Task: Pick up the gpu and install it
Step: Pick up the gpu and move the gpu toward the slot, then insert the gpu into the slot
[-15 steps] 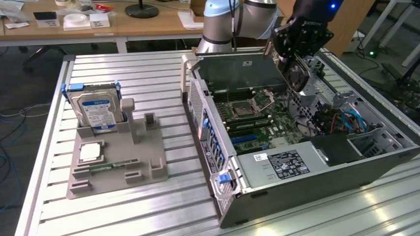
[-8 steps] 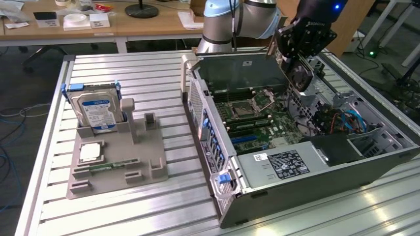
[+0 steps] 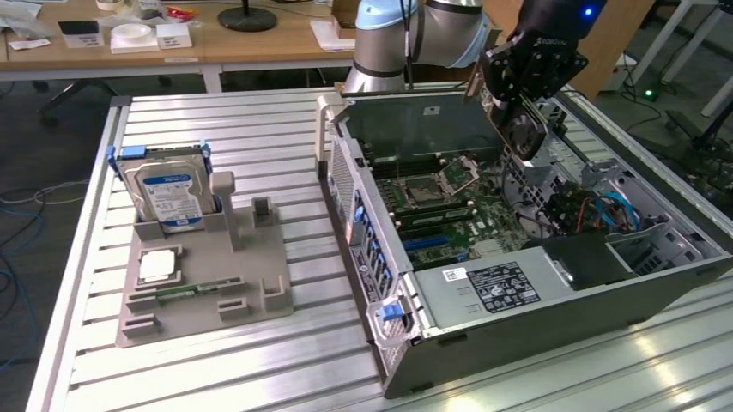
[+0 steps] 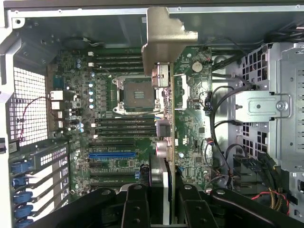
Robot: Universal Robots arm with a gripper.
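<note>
My gripper [image 3: 519, 99] hangs over the open computer case [image 3: 378, 257] and is shut on the gpu [image 3: 524, 130]. The card is held on edge, and its black fan cooler faces the exterior view's left. In the wrist view the gpu [image 4: 164, 118] runs edge-on away from my gripper [image 4: 164, 192], and its silver bracket [image 4: 164, 35] is at the far end. The black fingers [image 4: 135, 202] clamp the card from both sides. Below it lies the green motherboard [image 4: 118, 118] with a blue slot [image 4: 111, 154] and the bare processor socket [image 4: 137, 95]. The card hangs above the board without touching it.
On the exterior view's left a grey fixture [image 3: 201, 292] holds a silver hard drive with a blue label [image 3: 166, 193], a square chip [image 3: 157, 266] and a narrow memory stick [image 3: 195, 290]. Inside the case are a power supply [image 3: 493, 287], a metal drive cage [image 4: 270, 104] and loose cables [image 4: 223, 142].
</note>
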